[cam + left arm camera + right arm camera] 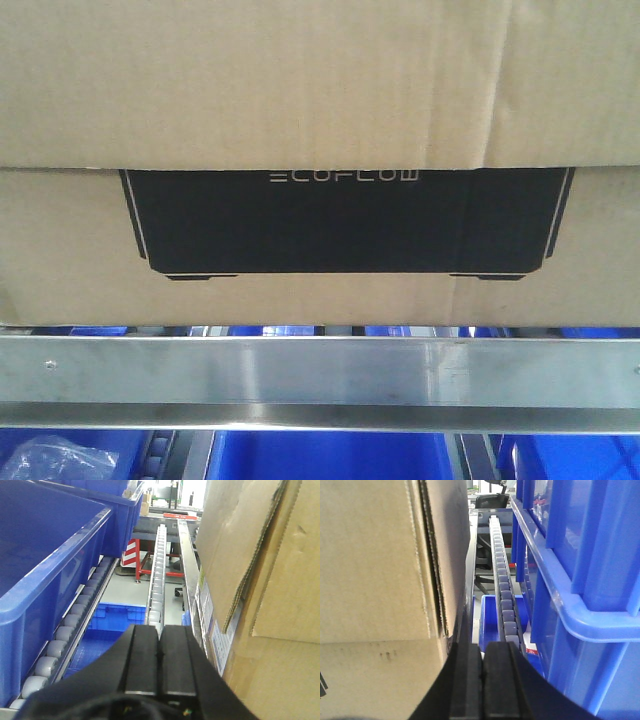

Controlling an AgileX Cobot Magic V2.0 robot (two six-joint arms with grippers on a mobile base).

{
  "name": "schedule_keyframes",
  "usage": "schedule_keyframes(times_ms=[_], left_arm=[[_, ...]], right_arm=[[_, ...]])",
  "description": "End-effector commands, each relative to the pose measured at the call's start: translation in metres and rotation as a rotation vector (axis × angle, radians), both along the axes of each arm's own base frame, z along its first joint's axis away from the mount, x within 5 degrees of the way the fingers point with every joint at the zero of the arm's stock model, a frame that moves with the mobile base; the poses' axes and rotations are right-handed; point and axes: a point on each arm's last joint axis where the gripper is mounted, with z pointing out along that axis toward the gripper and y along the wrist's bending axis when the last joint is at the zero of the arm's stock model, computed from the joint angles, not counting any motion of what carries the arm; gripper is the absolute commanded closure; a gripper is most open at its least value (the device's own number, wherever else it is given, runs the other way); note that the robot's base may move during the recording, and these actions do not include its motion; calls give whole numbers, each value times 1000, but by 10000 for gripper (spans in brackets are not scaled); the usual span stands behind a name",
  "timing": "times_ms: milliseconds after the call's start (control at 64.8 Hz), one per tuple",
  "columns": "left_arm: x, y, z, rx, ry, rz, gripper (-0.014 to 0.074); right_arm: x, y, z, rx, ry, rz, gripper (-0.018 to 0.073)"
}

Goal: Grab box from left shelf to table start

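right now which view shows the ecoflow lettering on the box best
The exterior front-facing view: the box faces it squarely, black ECOFLOW panel readable. Both wrist views show only its cardboard sides, no panel.

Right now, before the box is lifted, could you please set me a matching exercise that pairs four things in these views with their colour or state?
Things:
1. box
2. shelf front rail
3. bin
4. left gripper

Colour or state:
A. brushed silver metal
B. black, shut on nothing
C. brown cardboard with a black printed panel
D. blue plastic

Pairs: 1-C, 2-A, 3-D, 4-B.
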Motion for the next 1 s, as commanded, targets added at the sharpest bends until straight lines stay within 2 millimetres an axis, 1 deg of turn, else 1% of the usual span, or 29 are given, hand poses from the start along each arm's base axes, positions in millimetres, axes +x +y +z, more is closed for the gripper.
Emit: schedule_keyframes(times_ms=[0,355,510,587,618,710,741,819,865,988], left_arm=[[-2,1,9,-13,-91,7,689],[-2,1,10,-13,-104,9,689],[-4,3,19,-65,-183,14,689],[-6,3,27,-102,-176,8,689],[-7,2,31,-98,-157,2,689],[-12,0,53,-63,-74,-24,689],[-15,-1,65,-42,-57,-27,689],[-18,-1,87,-3,-41,-26,689],[-18,-1,101,1,-34,-28,689],[-15,-3,130,-27,17,-50,689]], right_arm=[[-3,-1,15,-9,-126,-11,510],[-3,-1,15,-9,-126,-11,510],[-3,-1,15,-9,-126,-11,510],[-3,-1,15,-9,-126,-11,510],[-3,-1,15,-9,-126,-11,510],[-3,-1,15,-9,-126,-11,510],[-3,-1,15,-9,-126,-11,510],[-3,-1,15,-9,-126,-11,510],[-3,-1,15,-9,-126,-11,510],[-3,-1,15,-9,-126,-11,510]])
